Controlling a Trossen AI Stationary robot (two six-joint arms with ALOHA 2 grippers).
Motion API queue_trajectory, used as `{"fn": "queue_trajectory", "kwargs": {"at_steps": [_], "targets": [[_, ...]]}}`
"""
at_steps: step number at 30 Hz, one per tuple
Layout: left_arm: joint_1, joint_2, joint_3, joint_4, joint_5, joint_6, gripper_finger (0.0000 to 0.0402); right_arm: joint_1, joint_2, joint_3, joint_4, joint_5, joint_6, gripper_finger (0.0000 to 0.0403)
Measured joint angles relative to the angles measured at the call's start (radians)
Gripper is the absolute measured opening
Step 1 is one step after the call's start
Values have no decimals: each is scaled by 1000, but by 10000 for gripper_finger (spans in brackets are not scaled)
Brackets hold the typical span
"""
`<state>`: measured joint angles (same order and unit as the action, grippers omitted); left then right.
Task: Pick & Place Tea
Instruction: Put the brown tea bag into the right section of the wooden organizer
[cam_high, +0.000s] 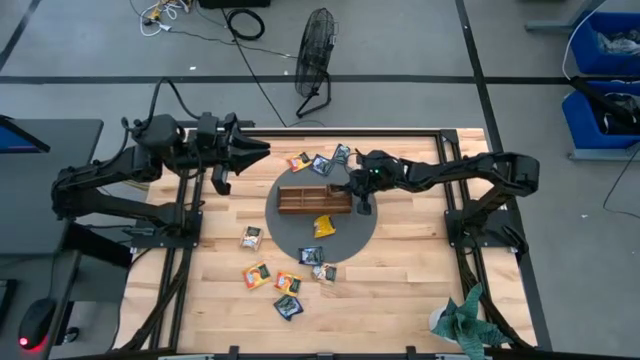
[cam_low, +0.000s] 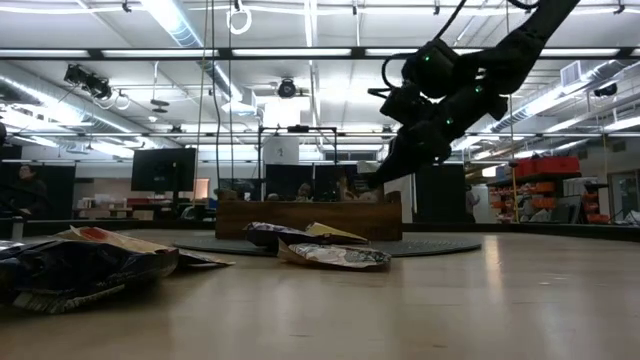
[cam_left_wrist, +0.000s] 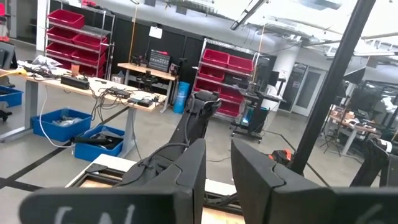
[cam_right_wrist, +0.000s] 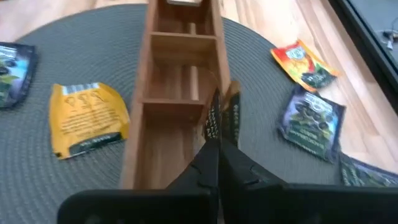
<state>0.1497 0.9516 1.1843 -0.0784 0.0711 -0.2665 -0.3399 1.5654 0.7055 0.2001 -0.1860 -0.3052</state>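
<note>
**A:** Placing step here: the right gripper (cam_right_wrist: 216, 146) is pinched tight on a dark tea sachet (cam_right_wrist: 222, 112), holding it upright over the end compartment of the wooden tray (cam_right_wrist: 163, 93).

**B:** And the left gripper (cam_high: 222, 170)?

**A:** Parked at the table's edge, fingers slightly apart, holding nothing. Next, I'd say, lower the sachet inside the tray walls, then release.

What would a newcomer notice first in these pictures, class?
The right hand, shut on a dark tea sachet, holds it upright over the end compartment of the wooden tray on the round grey mat. Bright sachets lie scattered around, a yellow sachet beside the tray. The left hand waits raised at the table's far left.
</note>
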Motion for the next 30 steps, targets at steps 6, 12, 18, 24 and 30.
{"fn": "queue_trajectory", "kwargs": {"at_steps": [6, 12, 18, 24, 30], "targets": [[0, 0, 0, 0, -1, 0, 78, -15, 0, 0, -18, 11, 8, 0], [0, 0, 0, 0, -1, 0, 78, -15, 0, 0, -31, 13, 8, 25], [0, 0, 0, 0, -1, -11, 78, -15, 0, 0, -16, 13, 8, 73], [0, 0, 0, 0, -1, -11, 78, -15, -2, 0, -14, 13, 13, 133], [0, 0, 0, 0, -1, -10, 78, -12, -50, 0, -7, 17, 27, 169]]}}
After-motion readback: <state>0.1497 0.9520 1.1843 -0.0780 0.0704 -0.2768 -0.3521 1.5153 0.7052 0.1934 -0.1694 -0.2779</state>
